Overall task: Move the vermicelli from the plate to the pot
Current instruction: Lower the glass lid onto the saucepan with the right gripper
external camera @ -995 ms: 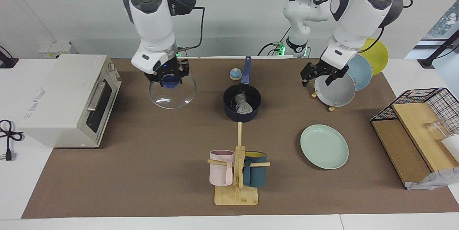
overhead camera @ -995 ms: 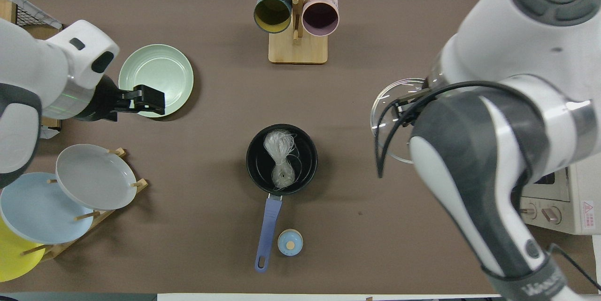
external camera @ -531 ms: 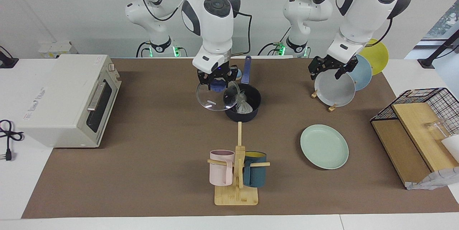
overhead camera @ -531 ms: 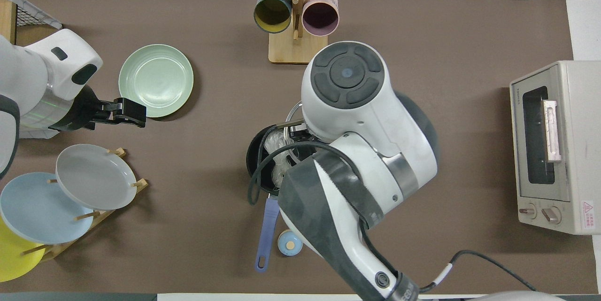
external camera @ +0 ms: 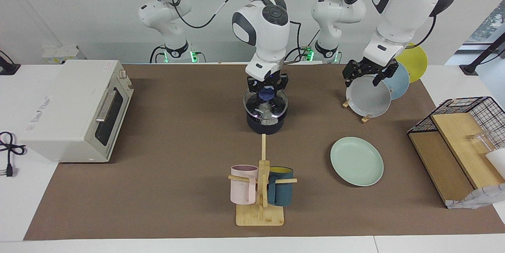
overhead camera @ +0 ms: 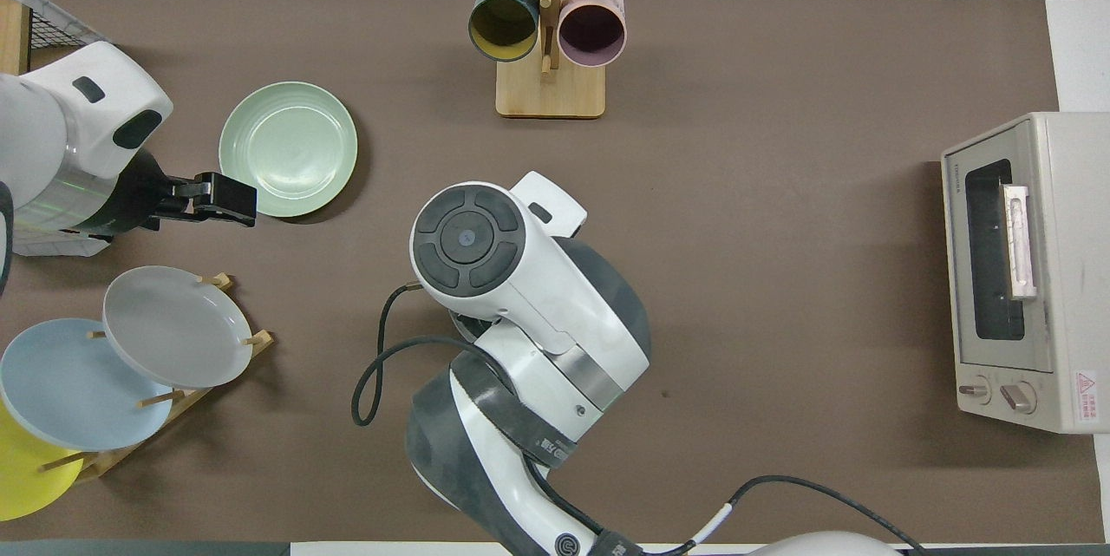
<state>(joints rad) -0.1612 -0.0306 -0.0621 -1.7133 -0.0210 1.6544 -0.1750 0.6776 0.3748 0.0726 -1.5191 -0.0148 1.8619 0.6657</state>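
The dark navy pot [external camera: 264, 124] stands mid-table with the whitish vermicelli [external camera: 268, 115] inside it. My right gripper [external camera: 267, 88] is shut on the blue knob of a clear glass lid [external camera: 252, 105]. It holds the lid level at the pot's rim, and I cannot tell whether the lid rests on it. In the overhead view the right arm hides the pot. The mint-green plate [external camera: 356, 161] [overhead camera: 288, 148] lies bare, toward the left arm's end. My left gripper [external camera: 369, 75] [overhead camera: 227, 199] is open and empty, raised over the plate rack.
A rack [external camera: 367, 118] holds a grey plate [external camera: 369, 99], a light blue plate [external camera: 399, 78] and a yellow plate [external camera: 415, 60]. A mug stand [external camera: 260, 215] carries pink and teal mugs. A toaster oven [external camera: 75, 109] sits at the right arm's end, a wire basket [external camera: 465, 105] at the left arm's.
My right arm carried the glass lid from beside the oven across to the pot and lowered it over the rim. My left gripper drew back from the mint plate toward the plate rack.
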